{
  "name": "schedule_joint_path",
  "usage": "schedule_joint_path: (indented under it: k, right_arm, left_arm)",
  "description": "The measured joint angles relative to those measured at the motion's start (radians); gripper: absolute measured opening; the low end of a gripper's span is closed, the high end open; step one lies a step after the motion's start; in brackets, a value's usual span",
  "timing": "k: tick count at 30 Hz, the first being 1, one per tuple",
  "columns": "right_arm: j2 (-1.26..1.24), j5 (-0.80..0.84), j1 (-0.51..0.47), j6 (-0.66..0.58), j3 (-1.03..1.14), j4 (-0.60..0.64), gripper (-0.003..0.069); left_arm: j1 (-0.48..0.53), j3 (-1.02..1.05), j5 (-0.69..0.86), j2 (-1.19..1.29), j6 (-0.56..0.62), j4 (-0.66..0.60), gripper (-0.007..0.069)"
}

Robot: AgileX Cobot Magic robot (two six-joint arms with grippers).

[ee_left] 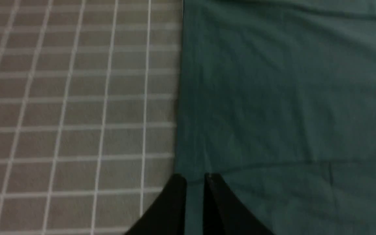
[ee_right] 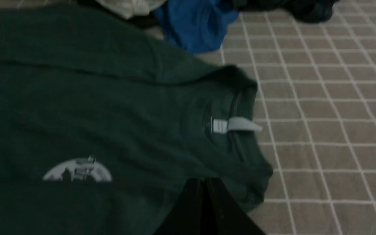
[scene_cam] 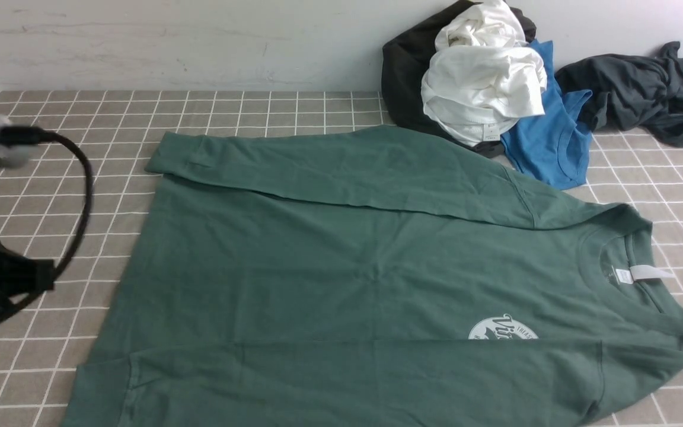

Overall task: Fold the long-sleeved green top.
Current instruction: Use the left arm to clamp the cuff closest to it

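The green long-sleeved top (scene_cam: 347, 267) lies flat on the checked cloth, collar and white neck label (scene_cam: 644, 274) to the right, hem to the left. Both sleeves are folded across the body; the near one half covers the round white logo (scene_cam: 503, 327). My left gripper (ee_left: 195, 179) hovers at the hem edge (ee_left: 179, 98), its jaws a narrow gap apart with nothing between them. My left arm (scene_cam: 3, 279) shows at the far left of the front view. My right gripper (ee_right: 203, 181) is shut and empty over the near shoulder, close to the collar (ee_right: 237, 130). It is out of the front view.
A heap of clothes lies at the back right against the wall: a white garment (scene_cam: 484, 77) on a black one (scene_cam: 404, 71), a bright blue T-shirt (scene_cam: 546, 139) and a dark charcoal garment (scene_cam: 644, 92). A black cable (scene_cam: 83, 196) loops at the left.
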Motion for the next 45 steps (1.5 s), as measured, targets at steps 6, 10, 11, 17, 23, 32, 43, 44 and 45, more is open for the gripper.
schedule_joint_path:
  k: [6, 10, 11, 17, 23, 32, 43, 44, 45]
  right_arm:
    - [0.252, -0.054, 0.123, -0.173, -0.002, 0.171, -0.0014]
    - [0.337, -0.131, 0.172, -0.222, -0.007, 0.243, -0.0014]
    - [0.346, -0.133, 0.181, -0.231, -0.008, 0.254, -0.0014]
    - [0.359, -0.148, 0.19, -0.27, -0.008, 0.29, -0.0014]
    - [0.359, -0.153, 0.19, -0.273, -0.008, 0.294, -0.0014]
    - [0.359, -0.158, 0.19, -0.274, -0.008, 0.293, -0.0014]
    - [0.359, -0.159, 0.19, -0.282, -0.008, 0.293, -0.0014]
    - [0.359, -0.159, 0.19, -0.282, -0.008, 0.296, -0.0014]
    - [0.359, -0.159, 0.19, -0.282, -0.008, 0.299, -0.0014]
  left_arm:
    - [0.0, -0.002, 0.063, 0.263, 0.01, -0.013, 0.0373]
    - [0.0, -0.009, -0.019, 0.431, -0.003, -0.002, 0.0458]
    - [0.0, -0.009, -0.041, 0.453, -0.004, -0.002, 0.0459]
    - [0.0, -0.01, -0.157, 0.611, -0.007, -0.002, 0.0376]
    - [-0.002, -0.018, -0.171, 0.658, -0.007, -0.012, 0.0175]
    - [-0.076, -0.064, -0.158, 0.549, -0.001, 0.017, 0.0055]
    - [-0.081, -0.116, 0.04, 0.566, -0.082, 0.092, 0.0057]
    - [-0.08, -0.116, 0.04, 0.586, -0.093, 0.109, 0.0066]
    - [-0.08, -0.116, 0.04, 0.599, -0.101, 0.116, 0.0075]
